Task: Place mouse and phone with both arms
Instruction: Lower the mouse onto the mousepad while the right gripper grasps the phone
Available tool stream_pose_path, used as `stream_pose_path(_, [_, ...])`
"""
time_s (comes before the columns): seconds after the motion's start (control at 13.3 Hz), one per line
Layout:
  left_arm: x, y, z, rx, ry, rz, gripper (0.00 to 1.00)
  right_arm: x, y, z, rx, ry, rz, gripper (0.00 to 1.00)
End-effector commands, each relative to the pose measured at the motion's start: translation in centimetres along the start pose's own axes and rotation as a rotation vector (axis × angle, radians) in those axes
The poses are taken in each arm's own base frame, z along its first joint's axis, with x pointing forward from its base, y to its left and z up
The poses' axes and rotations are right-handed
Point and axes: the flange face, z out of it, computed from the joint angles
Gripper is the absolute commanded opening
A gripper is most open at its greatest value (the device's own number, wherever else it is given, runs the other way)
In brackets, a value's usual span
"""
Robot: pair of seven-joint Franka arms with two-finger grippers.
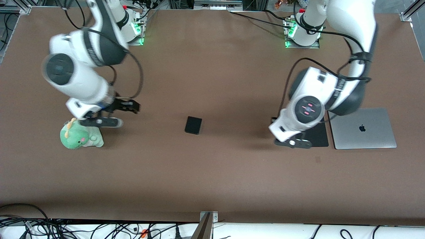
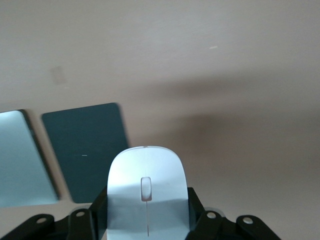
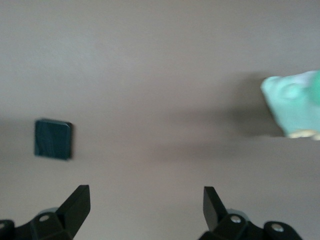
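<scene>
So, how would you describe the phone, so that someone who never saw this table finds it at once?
Start from the brown table and look near its middle, between the two arms. There the phone lies flat and alone on bare surface. It is a small black, nearly square slab with rounded corners, much smaller than the black mouse pad beside the silver laptop.

Robotics lab bench. Two white jointed arms (image 1: 83, 66) bolted to brown table (image 1: 212, 172) on base plates with green status lights (image 1: 141, 41). Aluminium framing (image 1: 206, 229) at table edge nearest front camera. Loose cable tangles (image 1: 66, 229) along same edge. Props on table: closed silver laptop (image 1: 363, 127), black mouse pad (image 1: 317, 134) beside laptop, green plush toy (image 1: 79, 136) at right arm's end.
</scene>
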Motion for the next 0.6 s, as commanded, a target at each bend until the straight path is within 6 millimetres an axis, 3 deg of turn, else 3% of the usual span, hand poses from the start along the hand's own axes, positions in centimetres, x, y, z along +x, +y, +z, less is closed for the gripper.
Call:
stream_pose_path(0.0, [-0.1, -5.5, 2.0, -0.045, -0.053, 0.032, 0.26, -0.5, -6.4, 5.8, -0.001, 0.046, 0.081, 1.00])
stream_pose_path(0.08, [0.0, -7.7, 3.3, -0.054, -0.066, 0.032, 0.27, -0.6, -7.8, 8.0, 0.007, 0.058, 0.088, 1.00])
stream_pose_path(0.23, [-0.2, -8.9, 5.9, -0.058, -0.066, 0.037, 0.26, -0.8, -10.4, 12.3, 0.067, 0.043, 0.166, 1.00])
stream_pose_path(0.3, [-0.6, -10.5, 7.8, -0.065, -0.067, 0.015, 0.26, -1.0, -11.7, 13.9, 0.087, 0.064, 0.170, 1.00])
stream_pose_path(0.53, [-1.4, -13.0, 13.5, -0.095, -0.031, 0.044, 0.27, -1.3, -13.7, 18.4, 0.089, 0.092, 0.255, 1.00])
